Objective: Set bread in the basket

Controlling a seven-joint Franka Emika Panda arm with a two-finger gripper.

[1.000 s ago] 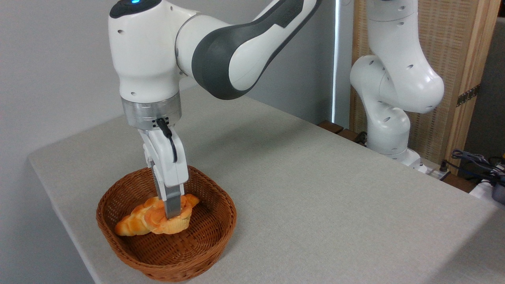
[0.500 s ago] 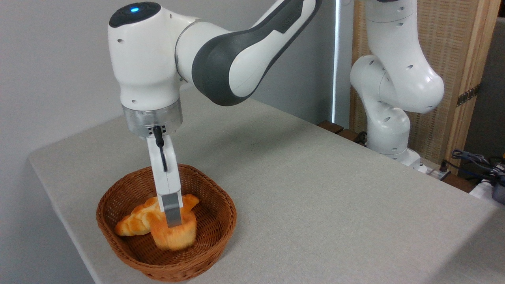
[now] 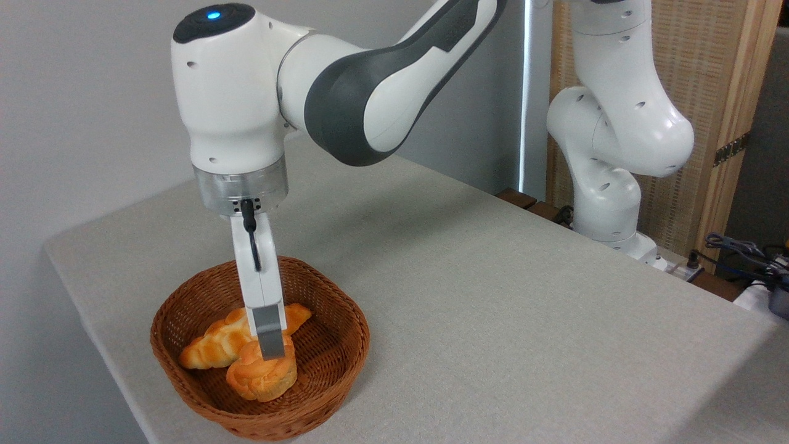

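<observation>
The bread (image 3: 259, 377), a small golden bun with a knotted top, lies on the floor of the brown wicker basket (image 3: 354, 330) near its front. My gripper (image 3: 271, 353) hangs straight down into the basket and is seen edge-on, so one grey fingertip (image 3: 270, 339) hides the other. Its tip stands just over the bun's upper right edge. The bun rests on the basket's bottom and no longer sits between the fingers, so the gripper is open.
A long braided loaf (image 3: 212, 346) lies in the basket behind and left of the bun, partly behind the finger. The basket stands near the table's front left edge (image 3: 98, 327). The arm's base (image 3: 607, 203) and cables (image 3: 739, 253) are at the right.
The gripper turned edge-on and let go of the bun, which dropped, rolled forward and left, and came to rest with its knotted top showing. The gripper sank slightly.
</observation>
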